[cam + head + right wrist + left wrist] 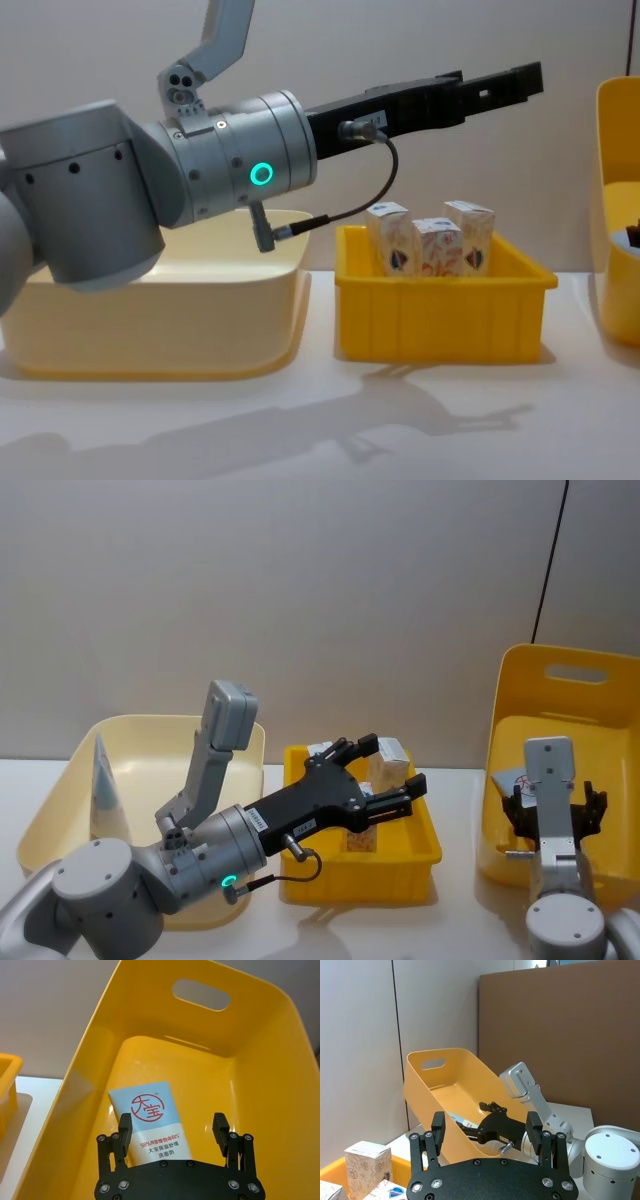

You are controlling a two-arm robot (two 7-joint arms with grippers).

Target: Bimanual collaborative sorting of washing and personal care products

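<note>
Three small white cartons (pixel 430 245) stand in the yellow tray (pixel 440 300) at the middle. My left gripper (pixel 395 765) hovers well above them, open and empty; the chest view shows its fingers (pixel 500 82) high over the tray. One light-blue tube (pixel 100 780) leans in the cream bin (pixel 60 810) on the left. Another tube (pixel 152 1120), with a red circular mark, lies inside the big yellow bin (pixel 250 1060) on the right. My right gripper (pixel 172 1130) hangs open just above that tube, apart from it.
The big yellow bin (pixel 600 770) is tilted, its open side toward me, with a handle slot at its far wall. The left wrist view shows the right gripper (pixel 492 1107) inside this bin and a carton (pixel 367 1162) below. Bare white table lies in front of the bins.
</note>
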